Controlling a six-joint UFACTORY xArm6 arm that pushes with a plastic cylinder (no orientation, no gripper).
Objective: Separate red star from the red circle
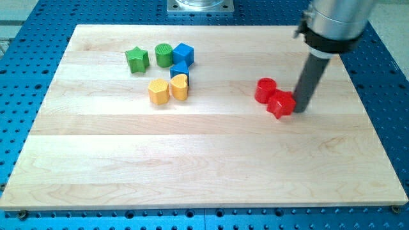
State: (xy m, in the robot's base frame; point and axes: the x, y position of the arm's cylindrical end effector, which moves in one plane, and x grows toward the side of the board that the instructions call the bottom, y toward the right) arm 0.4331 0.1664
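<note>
The red circle (264, 90) and the red star (281, 104) sit touching each other right of the board's middle, the star to the lower right of the circle. My tip (300, 109) is down on the board right against the star's right side. The rod rises from there toward the view's top right.
A cluster lies at the upper left: a green star (137, 59), a green circle (164, 55), a blue cube (183, 53), a second blue block (179, 69), a yellow hexagon (158, 91) and a yellow heart (179, 87). The wooden board (204, 166) rests on a blue perforated table.
</note>
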